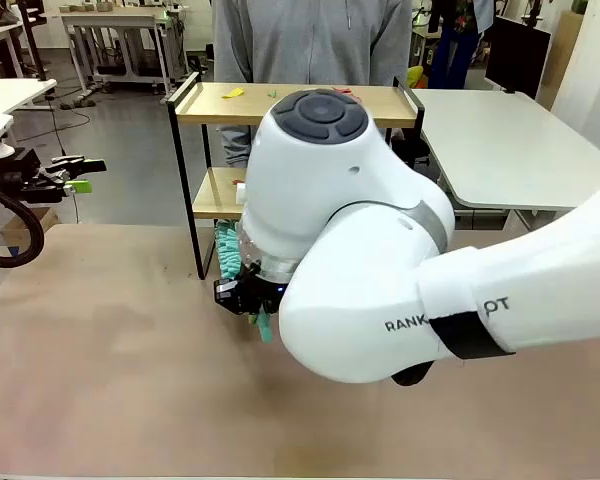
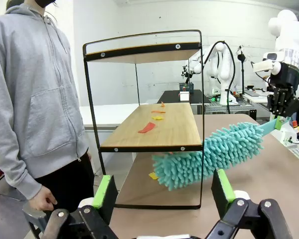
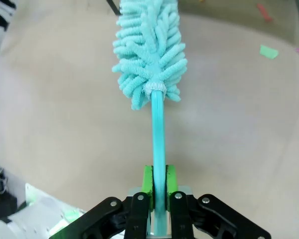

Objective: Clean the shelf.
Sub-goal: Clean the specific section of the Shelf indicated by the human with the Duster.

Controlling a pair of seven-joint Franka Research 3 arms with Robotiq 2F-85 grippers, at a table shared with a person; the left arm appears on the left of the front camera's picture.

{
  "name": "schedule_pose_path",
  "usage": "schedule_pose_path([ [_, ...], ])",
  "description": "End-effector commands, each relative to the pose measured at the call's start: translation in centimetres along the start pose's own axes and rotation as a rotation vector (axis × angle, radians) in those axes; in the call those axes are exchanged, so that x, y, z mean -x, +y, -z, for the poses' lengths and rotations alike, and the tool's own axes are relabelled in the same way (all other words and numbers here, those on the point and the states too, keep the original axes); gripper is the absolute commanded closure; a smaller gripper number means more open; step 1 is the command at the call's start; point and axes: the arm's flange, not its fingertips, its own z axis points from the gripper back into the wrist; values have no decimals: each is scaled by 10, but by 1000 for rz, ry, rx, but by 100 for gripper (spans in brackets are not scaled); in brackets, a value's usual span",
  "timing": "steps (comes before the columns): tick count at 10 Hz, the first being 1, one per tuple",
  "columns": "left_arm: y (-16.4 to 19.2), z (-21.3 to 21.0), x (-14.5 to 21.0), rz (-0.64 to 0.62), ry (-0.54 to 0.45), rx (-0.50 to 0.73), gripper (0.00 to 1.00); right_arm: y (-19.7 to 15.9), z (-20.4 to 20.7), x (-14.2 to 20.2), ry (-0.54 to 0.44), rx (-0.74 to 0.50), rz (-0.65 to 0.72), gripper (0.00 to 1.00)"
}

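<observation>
The shelf (image 1: 392, 105) stands at the table's far side, two wooden boards in a black frame; in the left wrist view the shelf (image 2: 175, 130) is seen from its side. Paper scraps (image 2: 147, 128) lie on its lower board, and more scraps (image 1: 232, 92) on the top one. My right gripper (image 1: 242, 292) is shut on the handle of a teal fluffy duster (image 1: 226, 248). The duster head (image 2: 209, 154) pokes in just under the lower board. In the right wrist view my right gripper (image 3: 159, 180) clamps the duster handle (image 3: 159, 134). My left gripper (image 1: 75, 176) hangs open at the far left, away from the shelf, its own fingers (image 2: 105, 191) apart with nothing between them.
A person in a grey hoodie (image 1: 310, 40) stands right behind the shelf, one hand (image 2: 42, 201) hanging down. A yellow scrap (image 2: 153, 175) lies under the lower board. A green scrap (image 3: 269, 51) lies on the tan surface. My right arm's bulk (image 1: 380, 270) covers the table's middle.
</observation>
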Motion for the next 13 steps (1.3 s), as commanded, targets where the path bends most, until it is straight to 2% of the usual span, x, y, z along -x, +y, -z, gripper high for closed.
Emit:
schedule_pose_path([
  [1,-1,0,-3,13,-4,-3,0,35,28,-10,-87,38,70,87],
  [6,-1,0,-3,13,-4,-3,0,61,59,-27,-142,63,112,87],
  [13,-1,0,-3,13,-4,-3,0,57,84,-46,-166,46,172,87],
])
